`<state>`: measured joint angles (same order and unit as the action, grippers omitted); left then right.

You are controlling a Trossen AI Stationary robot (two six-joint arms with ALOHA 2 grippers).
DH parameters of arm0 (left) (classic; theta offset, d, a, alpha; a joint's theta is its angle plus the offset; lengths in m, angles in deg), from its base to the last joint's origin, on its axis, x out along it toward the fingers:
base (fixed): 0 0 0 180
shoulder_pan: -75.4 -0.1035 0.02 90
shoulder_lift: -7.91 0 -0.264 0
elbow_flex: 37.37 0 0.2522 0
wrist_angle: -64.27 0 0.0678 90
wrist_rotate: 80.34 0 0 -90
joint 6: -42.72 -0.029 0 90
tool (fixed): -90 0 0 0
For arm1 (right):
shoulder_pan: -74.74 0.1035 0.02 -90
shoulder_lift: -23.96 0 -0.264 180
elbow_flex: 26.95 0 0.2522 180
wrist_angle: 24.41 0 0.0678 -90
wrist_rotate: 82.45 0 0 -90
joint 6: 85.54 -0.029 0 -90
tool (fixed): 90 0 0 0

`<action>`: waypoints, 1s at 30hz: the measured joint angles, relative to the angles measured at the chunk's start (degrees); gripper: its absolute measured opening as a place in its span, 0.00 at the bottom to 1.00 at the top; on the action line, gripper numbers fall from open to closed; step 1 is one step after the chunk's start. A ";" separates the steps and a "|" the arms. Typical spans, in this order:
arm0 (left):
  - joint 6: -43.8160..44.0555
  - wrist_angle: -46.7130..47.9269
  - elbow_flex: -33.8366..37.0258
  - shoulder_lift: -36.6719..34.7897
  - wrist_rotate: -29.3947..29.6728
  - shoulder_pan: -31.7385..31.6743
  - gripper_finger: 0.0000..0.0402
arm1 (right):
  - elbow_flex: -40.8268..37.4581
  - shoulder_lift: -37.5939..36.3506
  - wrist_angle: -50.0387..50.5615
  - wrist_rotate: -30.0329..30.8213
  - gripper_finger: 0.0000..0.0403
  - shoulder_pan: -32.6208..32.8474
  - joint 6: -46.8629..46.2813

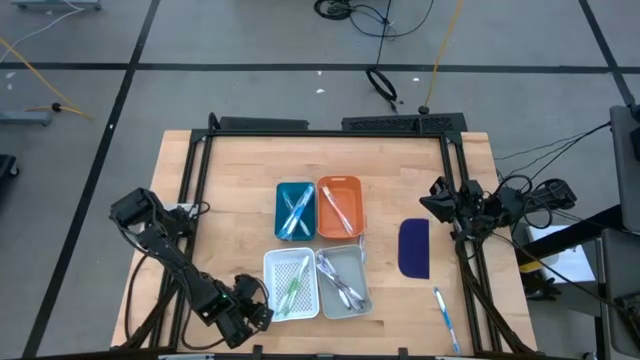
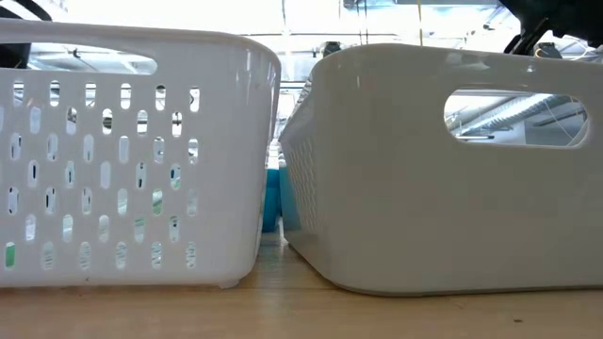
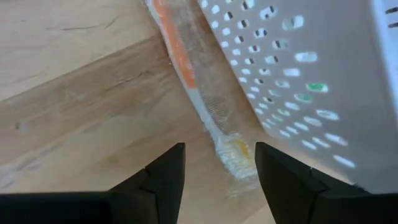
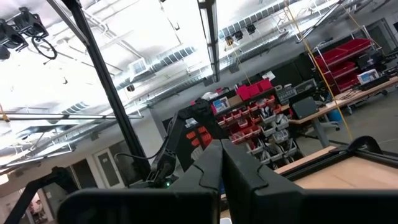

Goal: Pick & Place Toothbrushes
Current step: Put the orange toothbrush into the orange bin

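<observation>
Toothbrushes mostly sit sorted in four trays at desk centre. One orange brush [image 3: 186,68] lies on the desk, just beside the perforated white tray's [image 1: 272,262] outer wall, in front of the left hand [image 1: 243,318]. That hand stands open, fingers straddling the brush's near end, nothing gripped. Another, bluish brush [image 1: 444,312] lies loose near the desk's front right edge, in front of the blue pad [image 1: 414,247].

Risks, as judged: the orange brush lies so close to the tray wall that one finger may strike or shove the tray on closing; a pinch at the tip end could let the brush pivot or slip. The bluish brush near the edge could be knocked off.

Contents: blue tray [image 1: 294,210], light-blue brushes; orange tray [image 1: 340,207], orange and pale ones; white tray, green ones; grey tray [image 1: 343,280], greyish ones.

Right hand [image 1: 441,199] is closed and empty, parked at the right side.
</observation>
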<state>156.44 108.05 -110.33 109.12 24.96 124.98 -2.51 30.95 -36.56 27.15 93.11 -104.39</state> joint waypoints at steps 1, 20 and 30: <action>0.02 -0.27 0.00 -0.02 -0.03 -0.09 0.49 | 0.00 0.00 0.00 -0.05 0.00 -0.02 0.00; 0.29 -2.21 -0.26 3.16 -7.09 -1.97 0.49 | 0.00 0.00 -0.02 -0.09 0.00 -0.01 0.01; 9.98 14.30 0.17 -1.32 -16.55 2.00 0.40 | 0.00 0.00 0.00 -0.13 0.00 -0.01 0.02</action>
<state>166.42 122.35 -110.16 107.80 8.41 126.99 -2.51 30.95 -36.56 27.02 93.09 -104.38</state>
